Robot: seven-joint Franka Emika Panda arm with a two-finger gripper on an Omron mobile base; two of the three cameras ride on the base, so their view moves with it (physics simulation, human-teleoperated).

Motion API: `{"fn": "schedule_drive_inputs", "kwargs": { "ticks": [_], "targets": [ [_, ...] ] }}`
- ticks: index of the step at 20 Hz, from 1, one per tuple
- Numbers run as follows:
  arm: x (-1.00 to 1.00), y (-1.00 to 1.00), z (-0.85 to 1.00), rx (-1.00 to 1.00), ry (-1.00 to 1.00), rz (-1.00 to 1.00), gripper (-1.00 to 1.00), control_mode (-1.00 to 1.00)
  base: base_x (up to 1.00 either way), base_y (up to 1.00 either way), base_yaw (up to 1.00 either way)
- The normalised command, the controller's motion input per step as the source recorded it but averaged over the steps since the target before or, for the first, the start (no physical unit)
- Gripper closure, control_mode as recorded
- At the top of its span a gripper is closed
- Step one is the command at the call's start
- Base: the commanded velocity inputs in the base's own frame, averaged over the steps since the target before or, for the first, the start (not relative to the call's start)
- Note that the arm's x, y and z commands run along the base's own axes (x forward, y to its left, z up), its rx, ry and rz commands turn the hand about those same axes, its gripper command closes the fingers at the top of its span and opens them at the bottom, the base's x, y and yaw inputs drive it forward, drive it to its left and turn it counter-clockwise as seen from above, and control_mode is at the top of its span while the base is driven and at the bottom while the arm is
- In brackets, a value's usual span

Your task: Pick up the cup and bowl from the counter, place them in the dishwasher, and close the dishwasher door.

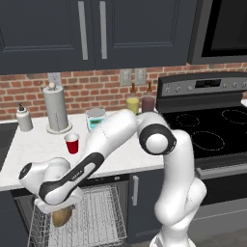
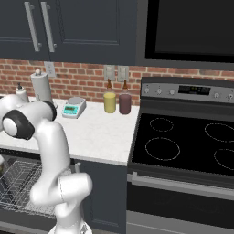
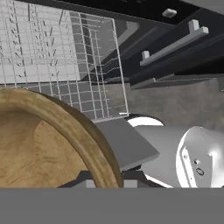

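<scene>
i have the gripper (image 1: 61,212) pinched on the bowl (image 1: 62,216), low over the dishwasher rack (image 1: 103,217). the bowl's wooden rim looms in my hand view. the cup (image 1: 72,143) sits on the counter (image 1: 38,149).

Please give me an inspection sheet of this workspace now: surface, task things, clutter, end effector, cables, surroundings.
Surface: white counter, beside a black stovetop.
Job's things: cup upright on the counter; bowl held over the dishwasher rack.
Clutter: paper-towel holder, soap bottle, scale, yellow jar, maroon jar.
End effector: end effector shut on the bowl, low at the rack.
Cables: nothing seen.
Surroundings: brick wall, dark upper cabinets.
</scene>
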Motion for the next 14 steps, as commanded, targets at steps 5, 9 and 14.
{"fn": "schedule_drive_inputs", "kwargs": {
  "ticks": [5,9,14],
  "targets": [
    [0.14,0.26,-0.02,-0.3,0.28,-0.01,1.0,-1.0,0.0,0.0,0.0],
    [0.15,0.28,-0.13,-0.28,0.18,0.0,1.0,-1.0,0.0,0.0,0.0],
    [0.04,0.1,-0.46,-0.15,0.02,0.0,1.0,-1.0,0.0,0.0,0.0]
  ]
}}
